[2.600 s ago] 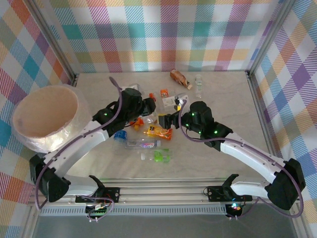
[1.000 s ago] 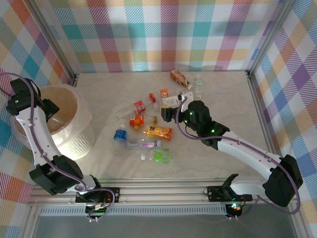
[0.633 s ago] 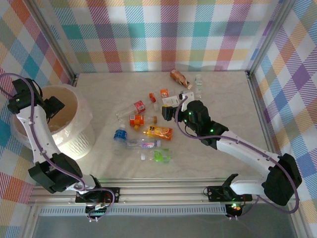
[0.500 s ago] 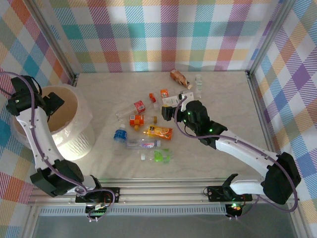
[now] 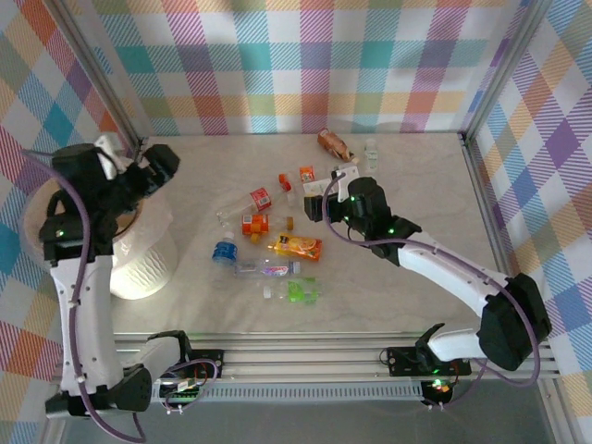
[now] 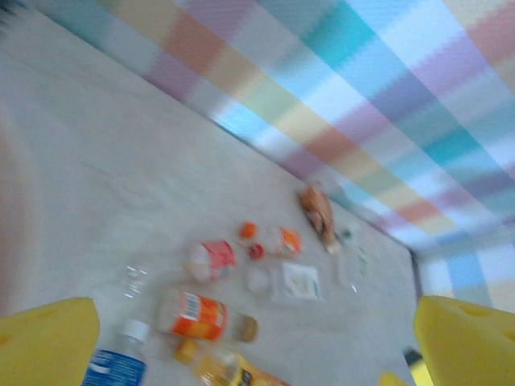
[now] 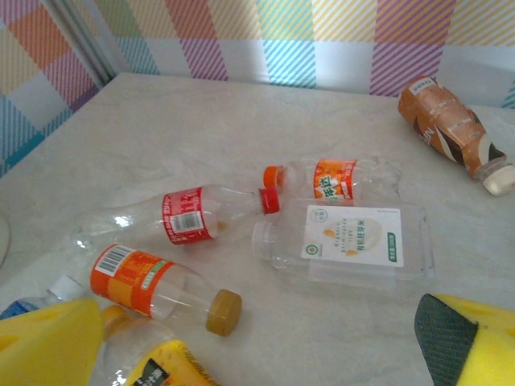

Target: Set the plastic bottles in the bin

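Note:
Several plastic bottles lie scattered mid-table: a red-label one (image 5: 250, 202) (image 7: 185, 215), an orange-label one with a tan cap (image 5: 254, 224) (image 7: 153, 285), a flat white-label one (image 7: 346, 241), a yellow one (image 5: 296, 246), a blue one (image 5: 222, 252) and a green one (image 5: 298, 291). My right gripper (image 5: 314, 205) (image 7: 261, 342) hovers open well above the white-label and orange-label bottles, holding nothing. The white ribbed bin (image 5: 143, 264) stands at the left, half hidden by my left arm. My left gripper (image 5: 159, 165) (image 6: 257, 346) is raised above the bin's far right rim, open and empty, facing the bottles.
A brown bottle (image 5: 336, 145) (image 7: 447, 121) and a small clear one (image 5: 371, 155) lie near the back wall. An orange-capped bottle (image 7: 334, 178) rests behind the white-label one. Plaid walls close in the table on three sides; a metal rail runs along the near edge.
My left arm has lifted out of the bin and swung right and up, its gripper now open. The right gripper crept slightly toward the far side. The bottles on the table have not moved.

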Tool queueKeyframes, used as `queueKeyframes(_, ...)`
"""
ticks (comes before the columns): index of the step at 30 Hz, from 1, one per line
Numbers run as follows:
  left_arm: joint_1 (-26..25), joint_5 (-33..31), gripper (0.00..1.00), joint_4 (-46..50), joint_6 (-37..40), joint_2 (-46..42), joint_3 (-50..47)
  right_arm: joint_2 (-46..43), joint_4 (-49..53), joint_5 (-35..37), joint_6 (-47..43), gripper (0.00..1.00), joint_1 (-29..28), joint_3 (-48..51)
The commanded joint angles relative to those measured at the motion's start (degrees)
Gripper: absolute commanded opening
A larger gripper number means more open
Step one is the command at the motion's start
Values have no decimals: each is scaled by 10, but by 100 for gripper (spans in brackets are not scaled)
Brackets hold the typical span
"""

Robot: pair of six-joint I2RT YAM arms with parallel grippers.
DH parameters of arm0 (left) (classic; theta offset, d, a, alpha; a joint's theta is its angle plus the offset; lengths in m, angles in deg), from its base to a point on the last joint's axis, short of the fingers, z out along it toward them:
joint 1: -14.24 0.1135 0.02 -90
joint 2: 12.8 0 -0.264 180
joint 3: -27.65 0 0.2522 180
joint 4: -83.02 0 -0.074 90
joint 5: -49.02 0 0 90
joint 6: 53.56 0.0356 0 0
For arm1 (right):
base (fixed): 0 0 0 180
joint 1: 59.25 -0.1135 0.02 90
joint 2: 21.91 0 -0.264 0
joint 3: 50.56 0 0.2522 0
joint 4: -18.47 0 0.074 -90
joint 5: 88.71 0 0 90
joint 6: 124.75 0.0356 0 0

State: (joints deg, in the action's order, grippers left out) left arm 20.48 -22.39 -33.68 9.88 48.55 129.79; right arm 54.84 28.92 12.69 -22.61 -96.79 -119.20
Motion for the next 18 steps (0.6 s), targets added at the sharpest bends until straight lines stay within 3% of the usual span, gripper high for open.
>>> queueKeyframes(1, -48, 28, 100, -68, -25, 7, -27, 21, 15, -39, 10, 100, 30, -25)
queueKeyframes(5, -88, 64, 100, -121, -20, 9, -54, 72, 47, -95, 87, 100, 78, -59)
queueKeyframes(10, -129, 101, 100, -164, -10, 12, -82, 169, 138, -109, 159, 100, 112, -155)
queueKeyframes(15, -146, 92, 100, -170, 1, 11, -102, 260, 194, -67, 171, 100, 117, -245)
queueKeyframes(18, -146, 86, 100, -162, 3, 9, -102, 311, 197, -79, 126, 100, 125, -291)
